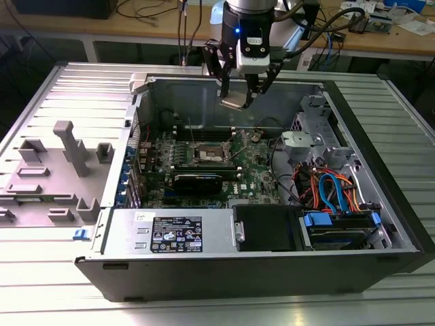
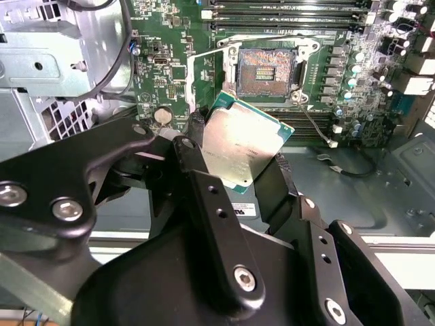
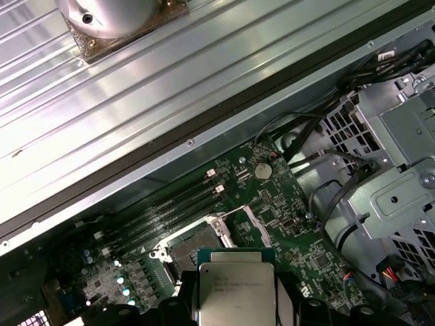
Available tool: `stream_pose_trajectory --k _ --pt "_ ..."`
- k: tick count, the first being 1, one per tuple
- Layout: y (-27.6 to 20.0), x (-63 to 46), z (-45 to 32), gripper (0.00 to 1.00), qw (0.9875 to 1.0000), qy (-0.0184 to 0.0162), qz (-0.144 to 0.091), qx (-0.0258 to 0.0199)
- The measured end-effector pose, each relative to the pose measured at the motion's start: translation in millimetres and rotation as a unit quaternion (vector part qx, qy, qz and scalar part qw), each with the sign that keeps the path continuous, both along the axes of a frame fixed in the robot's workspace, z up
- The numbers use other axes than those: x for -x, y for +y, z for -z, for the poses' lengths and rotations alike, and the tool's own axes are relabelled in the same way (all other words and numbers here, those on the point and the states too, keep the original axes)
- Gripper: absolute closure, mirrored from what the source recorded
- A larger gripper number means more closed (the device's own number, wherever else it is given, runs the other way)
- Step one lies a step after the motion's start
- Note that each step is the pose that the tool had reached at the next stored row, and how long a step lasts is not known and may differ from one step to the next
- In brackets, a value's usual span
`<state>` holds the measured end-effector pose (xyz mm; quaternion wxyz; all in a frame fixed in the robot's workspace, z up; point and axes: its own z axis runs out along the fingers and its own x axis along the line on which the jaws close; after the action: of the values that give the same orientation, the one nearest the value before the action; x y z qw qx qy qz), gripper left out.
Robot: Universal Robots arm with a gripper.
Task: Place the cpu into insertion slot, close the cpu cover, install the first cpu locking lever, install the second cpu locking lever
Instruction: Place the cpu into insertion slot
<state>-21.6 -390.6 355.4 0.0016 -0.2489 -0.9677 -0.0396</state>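
holding the cpu point(image 2: 243, 145) clenched by its edges, our jaws hang well above the insertion slot point(image 2: 265, 66), which we see open below them; the cpu's faint print we cannot read.

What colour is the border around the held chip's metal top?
Green, framing the small flat grey-topped cpu; clearest in the second wrist view.

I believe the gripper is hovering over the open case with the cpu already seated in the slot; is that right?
Not quite: the cpu is held in the gripper, and the slot is empty, as the second wrist view shows. The gripper does hover over the open case.
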Motion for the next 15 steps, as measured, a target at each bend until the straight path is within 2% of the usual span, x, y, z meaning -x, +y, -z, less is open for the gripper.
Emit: stream_pose_trajectory --k 12,15 --pt "0.0 0.0 0.1 0.46 1.0 0.0 0.001 0.0" --pt "0.0 0.0 0.4 0.46 1.0 0.0 0.007 0.0001"
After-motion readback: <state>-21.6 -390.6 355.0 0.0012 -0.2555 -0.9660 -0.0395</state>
